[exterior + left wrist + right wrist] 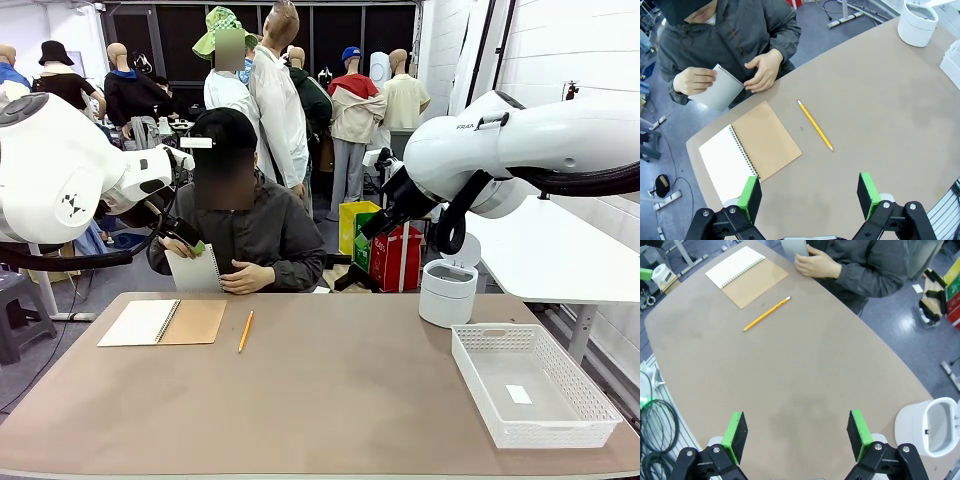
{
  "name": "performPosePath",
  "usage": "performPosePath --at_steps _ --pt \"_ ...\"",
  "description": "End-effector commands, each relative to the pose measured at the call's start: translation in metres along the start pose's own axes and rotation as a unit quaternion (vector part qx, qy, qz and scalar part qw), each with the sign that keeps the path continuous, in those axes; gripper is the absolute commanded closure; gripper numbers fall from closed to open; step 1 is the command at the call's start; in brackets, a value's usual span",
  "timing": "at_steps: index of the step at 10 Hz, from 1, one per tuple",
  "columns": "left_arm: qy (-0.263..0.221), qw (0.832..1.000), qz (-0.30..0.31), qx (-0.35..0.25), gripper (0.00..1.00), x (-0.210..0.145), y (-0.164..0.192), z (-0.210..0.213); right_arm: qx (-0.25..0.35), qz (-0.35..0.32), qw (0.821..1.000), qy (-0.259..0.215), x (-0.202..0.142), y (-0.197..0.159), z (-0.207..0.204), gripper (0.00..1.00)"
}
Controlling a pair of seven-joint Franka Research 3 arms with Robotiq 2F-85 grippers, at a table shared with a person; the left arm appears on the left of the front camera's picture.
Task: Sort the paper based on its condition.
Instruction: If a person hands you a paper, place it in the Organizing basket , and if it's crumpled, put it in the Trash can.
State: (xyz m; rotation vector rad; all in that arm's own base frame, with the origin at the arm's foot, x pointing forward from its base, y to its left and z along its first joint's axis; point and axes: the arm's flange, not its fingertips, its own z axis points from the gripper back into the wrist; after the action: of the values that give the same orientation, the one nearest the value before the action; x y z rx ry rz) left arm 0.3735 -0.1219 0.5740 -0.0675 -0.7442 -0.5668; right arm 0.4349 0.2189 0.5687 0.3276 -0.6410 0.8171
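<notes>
The brown desk (330, 400) takes up most of the front view, with a person seated at its far side. Both white arms hang high above it, well clear of everything. On the robot's right, the white mesh basket (530, 385) sits near the desk's edge with a small white scrap inside, and the white lidded bin (447, 292) stands just beyond it. Toward the left lies the open spiral notepad (163, 322) with its brown cardboard backing, and the yellow pencil (245, 330) rests just beside it.

The paper (720, 89) is a single white sheet with a perforated edge, held in the person's hand (695, 80) at the far edge of the desk; the person's other hand (761, 71) rests beside it. It has not been handed over.

The left end effector (810, 197) has its fingers spread wide with nothing between them, hovering over the desk near the notepad. The right end effector (797, 440) is likewise spread wide and empty, above bare desk.

The main risk is the handover: a thin sheet flexes, so closing too near an edge could crease or tear it, spoiling the very condition being judged. Reaching toward the person's fingers could also pinch them, and the left arm could snag the notepad or pencil on its way.
</notes>
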Motion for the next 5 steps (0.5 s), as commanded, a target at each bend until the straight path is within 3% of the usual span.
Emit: performPosePath --at_steps 1,5 --pt "-0.001 1.0 -0.001 -0.001 0.0 0.0 0.0009 0.0006 0.001 -0.001 1.0 0.001 0.0002 -0.0003 -0.0017 0.0" --pt "-0.001 1.0 -0.001 -0.001 0.0 0.0 0.0009 0.0006 0.001 -0.001 1.0 0.001 0.0002 -0.0003 -0.0017 0.0"
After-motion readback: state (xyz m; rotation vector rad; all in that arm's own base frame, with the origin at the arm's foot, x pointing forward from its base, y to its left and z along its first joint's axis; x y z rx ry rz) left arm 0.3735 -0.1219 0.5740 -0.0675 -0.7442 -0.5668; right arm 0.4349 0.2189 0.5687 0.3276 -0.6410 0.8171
